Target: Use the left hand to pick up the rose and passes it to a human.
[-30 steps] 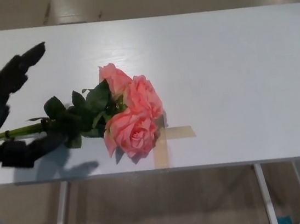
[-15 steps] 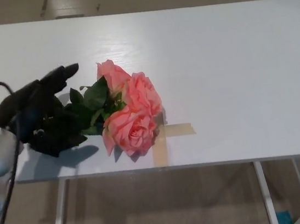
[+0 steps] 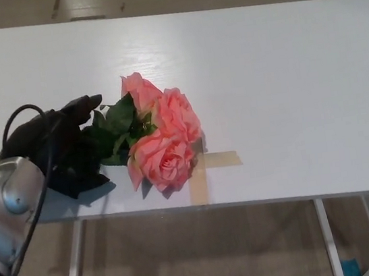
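White table fills your view, with the rose lying near its front edge, long axis left-right, blooms pointing right beside a tape cross. Your left hand has its fingers still open at the leafy stem.

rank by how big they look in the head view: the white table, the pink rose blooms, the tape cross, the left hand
1. white table
2. left hand and pink rose blooms: look alike, and the hand sits nearer the camera, so unranked
3. tape cross

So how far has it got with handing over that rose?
Early on. The left robot hand has reached the rose and is still open at its stem and leaves, but the blooms lie on the white table. Lifting and passing remain; no person is in view.
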{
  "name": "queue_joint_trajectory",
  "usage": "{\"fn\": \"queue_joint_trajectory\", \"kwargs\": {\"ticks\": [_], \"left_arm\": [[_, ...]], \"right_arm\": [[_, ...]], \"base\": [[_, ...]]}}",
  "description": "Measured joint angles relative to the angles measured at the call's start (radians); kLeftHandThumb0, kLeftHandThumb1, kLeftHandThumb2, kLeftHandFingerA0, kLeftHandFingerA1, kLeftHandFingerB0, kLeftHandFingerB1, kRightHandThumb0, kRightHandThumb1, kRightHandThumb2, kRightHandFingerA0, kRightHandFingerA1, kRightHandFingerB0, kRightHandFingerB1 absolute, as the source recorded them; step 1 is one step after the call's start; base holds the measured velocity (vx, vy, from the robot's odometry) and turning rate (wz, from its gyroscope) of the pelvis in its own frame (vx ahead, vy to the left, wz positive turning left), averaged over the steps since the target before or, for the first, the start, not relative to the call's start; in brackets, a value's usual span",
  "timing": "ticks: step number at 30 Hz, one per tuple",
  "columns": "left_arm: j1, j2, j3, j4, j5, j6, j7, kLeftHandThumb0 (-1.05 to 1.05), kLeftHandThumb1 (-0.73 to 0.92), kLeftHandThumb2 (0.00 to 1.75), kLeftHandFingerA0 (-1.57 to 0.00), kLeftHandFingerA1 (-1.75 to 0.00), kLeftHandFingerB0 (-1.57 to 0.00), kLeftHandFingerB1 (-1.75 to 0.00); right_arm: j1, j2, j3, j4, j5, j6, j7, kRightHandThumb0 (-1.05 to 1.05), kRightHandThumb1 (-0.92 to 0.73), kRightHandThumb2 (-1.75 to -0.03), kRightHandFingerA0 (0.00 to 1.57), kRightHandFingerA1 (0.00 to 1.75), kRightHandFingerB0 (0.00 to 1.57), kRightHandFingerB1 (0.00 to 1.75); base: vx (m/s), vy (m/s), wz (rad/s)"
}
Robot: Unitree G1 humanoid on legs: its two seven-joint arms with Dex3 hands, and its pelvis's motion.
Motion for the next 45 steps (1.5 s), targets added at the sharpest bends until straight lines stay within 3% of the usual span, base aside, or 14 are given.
{"fn": "queue_joint_trajectory", "kwargs": {"ticks": [3, 4, 8, 11, 12, 13, 16, 17, 25, 29, 35, 36, 39, 45], "left_arm": [[-0.035, -0.016, -0.025, 0.045, 0.009, 0.001, 0.004, -0.55, 0.4, 0.69, -0.13, -0.38, -0.04, -0.22], [-0.045, -0.019, -0.033, 0.058, 0.011, 0.001, 0.006, -0.42, 0.56, 0.6, -0.32, -0.34, -0.08, -0.23], [-0.087, -0.035, -0.071, 0.112, 0.026, 0.0, 0.006, -0.36, 0.63, 0.59, -0.55, -0.38, -0.15, -0.29], [-0.119, -0.054, -0.09, 0.148, 0.032, 0.0, 0.003, -0.36, 0.63, 0.59, -0.55, -0.38, -0.15, -0.29], [-0.126, -0.056, -0.094, 0.154, 0.032, -0.001, 0.003, -0.24, 0.75, 0.63, -0.7, -1.15, -0.44, -0.34], [-0.138, -0.065, -0.094, 0.166, 0.029, -0.001, 0.001, -0.22, 0.78, 0.63, -0.85, -0.72, -0.52, -0.36], [-0.173, -0.102, -0.089, 0.192, 0.021, 0.003, -0.012, -0.22, 0.78, 0.63, -0.85, -0.72, -0.52, -0.36], [-0.18, -0.109, -0.087, 0.197, 0.018, 0.003, -0.017, -0.2, 0.82, 0.65, -0.91, -0.49, -0.65, -0.42], [-0.204, -0.132, -0.124, 0.19, 0.031, 0.032, -0.032, -0.23, 0.83, 0.64, -0.8, -0.47, -0.53, -0.39], [-0.201, -0.131, -0.123, 0.178, 0.03, 0.042, -0.039, -0.25, 0.83, 0.65, -1.01, -0.53, -0.46, -0.37], [-0.186, -0.13, -0.074, 0.182, 0.018, 0.021, -0.013, -0.27, 0.8, 0.65, -0.98, -0.56, -0.53, -0.4], [-0.179, -0.131, -0.057, 0.182, 0.01, 0.015, -0.005, -0.26, 0.82, 0.64, -0.96, -0.99, -0.73, -0.47], [-0.157, -0.15, 0.024, 0.19, -0.031, -0.002, 0.017, -0.24, 0.83, 0.66, -0.81, -1.36, -0.78, -0.82], [-0.142, -0.223, 0.192, 0.173, -0.126, -0.004, 0.023, -0.17, 0.88, 0.67, -0.74, -1.35, -0.6, -1.12]], "right_arm": [[-0.004, 0.0, 0.0, 0.0, -0.001, 0.0, 0.0, -0.38, -0.56, -0.74, 0.64, 0.53, 0.43, 0.46], [-0.006, 0.0, 0.0, -0.001, -0.002, 0.0, 0.0, -0.38, -0.56, -0.75, 0.65, 0.54, 0.43, 0.46], [-0.007, 0.0, 0.0, -0.001, -0.002, 0.0, 0.0, -0.38, -0.56, -0.74, 0.64, 0.53, 0.43, 0.46], [-0.008, 0.0, 0.0, -0.001, -0.002, 0.0, 0.0, -0.38, -0.56, -0.74, 0.64, 0.53, 0.43, 0.46], [-0.008, 0.0, 0.0, -0.001, -0.002, 0.0, 0.0, -0.38, -0.56, -0.75, 0.63, 0.53, 0.46, 0.47], [-0.007, 0.0, 0.001, -0.001, -0.003, 0.0, 0.0, -0.38, -0.56, -0.75, 0.65, 0.54, 0.46, 0.47], [-0.01, 0.003, 0.004, -0.002, -0.004, -0.001, 0.0, -0.38, -0.56, -0.75, 0.65, 0.54, 0.46, 0.47], [-0.011, 0.004, 0.005, -0.003, -0.005, -0.001, 0.0, -0.38, -0.56, -0.76, 0.66, 0.54, 0.47, 0.48], [-0.02, 0.004, 0.01, -0.004, -0.006, -0.002, -0.001, -0.37, -0.57, -0.76, 0.63, 0.53, 0.49, 0.49], [-0.022, 0.004, 0.008, -0.005, -0.005, -0.007, 0.003, -0.37, -0.57, -0.76, 0.64, 0.54, 0.5, 0.49], [-0.024, 0.003, 0.01, -0.005, -0.006, -0.01, 0.007, -0.37, -0.57, -0.77, 0.63, 0.54, 0.5, 0.49], [-0.025, 0.003, 0.01, -0.005, -0.006, -0.01, 0.007, -0.37, -0.57, -0.77, 0.63, 0.54, 0.5, 0.49], [-0.026, 0.003, 0.009, -0.005, -0.006, -0.009, 0.008, -0.36, -0.57, -0.77, 0.63, 0.54, 0.5, 0.49], [-0.028, 0.002, 0.008, -0.005, -0.005, -0.01, 0.009, -0.3, -0.66, -0.59, 0.7, 0.43, 0.54, 0.39]], "base": [[0.0, 0.0, 0.0], [0.0, 0.0, 0.0], [0.0, 0.0, 0.0], [0.0, 0.0, 0.0], [0.0, 0.0, 0.0], [0.0, 0.0, 0.0], [0.0, 0.0, 0.0], [0.0, 0.0, 0.0], [0.0, 0.0, 0.0], [0.0, 0.0, 0.0], [0.0, 0.0, 0.0], [0.0, 0.0, 0.0], [0.0, 0.0, 0.0], [0.0, 0.0, 0.0]]}}
